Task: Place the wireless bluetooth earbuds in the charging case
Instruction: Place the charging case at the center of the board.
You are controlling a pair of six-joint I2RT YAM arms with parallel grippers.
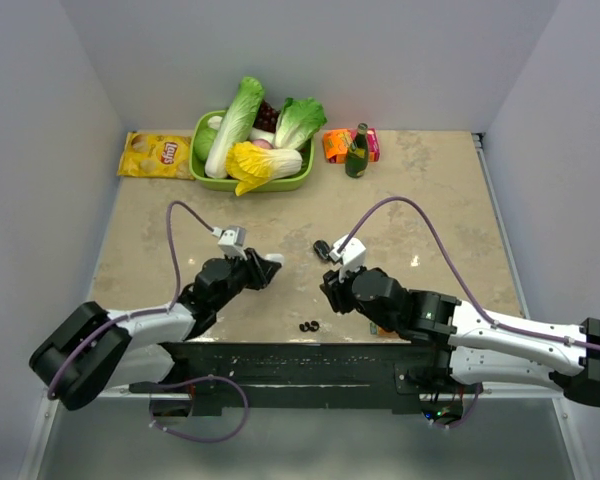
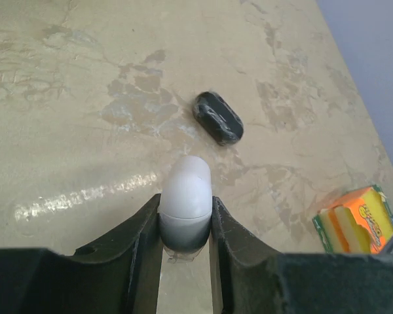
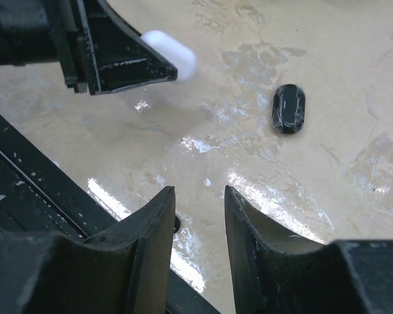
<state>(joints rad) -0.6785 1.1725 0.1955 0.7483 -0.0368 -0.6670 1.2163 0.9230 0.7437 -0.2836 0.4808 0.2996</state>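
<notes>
Left wrist — jaws clamp white case (image 2: 185,196)

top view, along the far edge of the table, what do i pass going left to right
chips bag -> green basket of vegetables -> orange pack -> bottle
</notes>
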